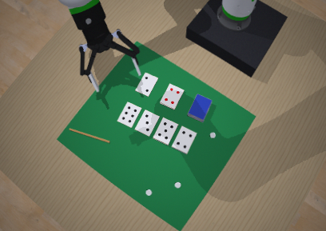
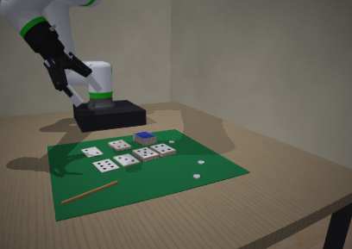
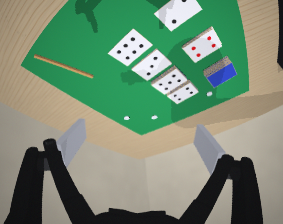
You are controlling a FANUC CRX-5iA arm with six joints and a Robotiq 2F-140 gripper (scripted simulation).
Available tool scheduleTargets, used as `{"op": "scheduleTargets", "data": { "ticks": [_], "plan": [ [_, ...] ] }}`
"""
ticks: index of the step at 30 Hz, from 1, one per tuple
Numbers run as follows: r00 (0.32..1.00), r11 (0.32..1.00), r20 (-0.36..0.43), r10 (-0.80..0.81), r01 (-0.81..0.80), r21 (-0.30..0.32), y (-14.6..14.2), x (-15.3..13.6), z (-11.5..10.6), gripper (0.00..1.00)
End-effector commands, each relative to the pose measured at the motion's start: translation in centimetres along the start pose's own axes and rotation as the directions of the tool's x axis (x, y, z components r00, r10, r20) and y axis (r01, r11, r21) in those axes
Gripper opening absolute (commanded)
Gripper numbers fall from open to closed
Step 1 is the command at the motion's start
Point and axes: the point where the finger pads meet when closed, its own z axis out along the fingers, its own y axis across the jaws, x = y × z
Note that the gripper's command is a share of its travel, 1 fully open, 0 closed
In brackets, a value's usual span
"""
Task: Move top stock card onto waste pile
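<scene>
Overhead, the tool (image 1: 115,73) hangs well above the green mat (image 1: 120,162) near its far left edge, its fingers (image 1: 137,68) spread wide with nothing between them. From the side it sits high in the air, tilted, apart from every card.

On the mat, the face-down stock (image 1: 200,107) shows its blue back as a thick stack at the right end of the row closer to the arm's black base (image 1: 264,46). Just beside it lies the waste pile (image 1: 172,95), topped by a card with four red pips. Further left in that same row is a single card with two black pips (image 1: 147,83).

A second row of four black-pipped cards runs parallel: a six (image 1: 129,114), a three (image 1: 147,122), a five (image 1: 165,131) and a four (image 1: 184,139), lying close side by side; the side view shows some of these as thicker stacks.

A thin wooden stick (image 1: 89,135) lies near the mat's left corner, well apart from the cards. Three small white chips (image 1: 177,185) are scattered on the mat, one near the stock and two toward the near edge. The mat rests on a wooden table (image 2: 276,201).
</scene>
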Motion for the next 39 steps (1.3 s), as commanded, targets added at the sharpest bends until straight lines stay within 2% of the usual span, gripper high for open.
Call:
{"op": "scheduleTargets", "data": {
  "ticks": [1,2,3,4,6,7,9,10,12,13,14,15,17,18,20,21,23,24,26,27,31,36,38,39],
  "plan": [
    [0.962,0.966,-0.095,-0.257,0.255,-0.042,4.4,-1.2,5.3,1.00],
    [0.945,0.952,-0.112,-0.307,0.303,-0.054,4.5,-1.2,5.4,1.00],
    [0.926,0.933,-0.119,-0.357,0.349,-0.082,6.2,-1.3,6.9,1.00],
    [0.904,0.913,-0.133,-0.406,0.396,-0.098,6.6,-1.3,7.3,1.00],
    [0.904,0.913,-0.133,-0.406,0.396,-0.098,6.6,-1.3,7.3,1.00],
    [0.825,0.838,-0.156,-0.544,0.522,-0.160,8.6,-1.4,9.1,1.00],
    [0.774,0.791,-0.170,-0.610,0.583,-0.184,8.6,-1.4,9.1,1.00],
    [0.743,0.758,-0.162,-0.649,0.615,-0.216,10.7,-1.3,10.6,1.00],
    [0.660,0.681,-0.171,-0.731,0.688,-0.251,10.7,-1.3,10.6,1.00],
    [0.619,0.636,-0.160,-0.769,0.718,-0.282,12.6,-1.2,12.0,1.00],
    [0.573,0.592,-0.159,-0.804,0.747,-0.301,12.6,-1.2,12.0,1.00],
    [0.528,0.544,-0.146,-0.837,0.772,-0.328,14.3,-1.0,13.2,1.00],
    [0.430,0.448,-0.134,-0.893,0.816,-0.365,14.3,-1.0,13.2,1.00],
    [0.384,0.397,-0.115,-0.916,0.831,-0.390,16.0,-0.7,14.2,1.00],
    [0.277,0.290,-0.095,-0.956,0.858,-0.423,16.0,-0.7,14.2,1.00],
    [0.227,0.235,-0.071,-0.971,0.865,-0.444,17.5,-0.5,15.1,1.00],
    [0.227,0.235,-0.071,-0.971,0.865,-0.444,17.5,-0.5,15.1,1.00],
    [0.070,0.070,-0.017,-0.997,0.870,-0.488,18.8,-0.3,15.8,1.00],
    [-0.007,-0.009,0.007,-1.000,0.864,-0.503,18.8,-0.3,15.8,1.00],
    [-0.049,-0.060,0.034,-0.998,0.855,-0.514,20.0,-0.1,16.5,1.00],
    [-0.258,-0.289,0.135,-0.957,0.789,-0.542,21.9,0.3,17.5,1.00],
    [-0.485,-0.548,0.269,-0.832,0.642,-0.537,23.8,0.6,18.4,1.00],
    [-0.563,-0.639,0.323,-0.761,0.565,-0.522,24.5,0.7,18.7,1.00],
    [-0.563,-0.639,0.323,-0.761,0.565,-0.522,24.5,0.7,18.7,1.00]
  ]
}}
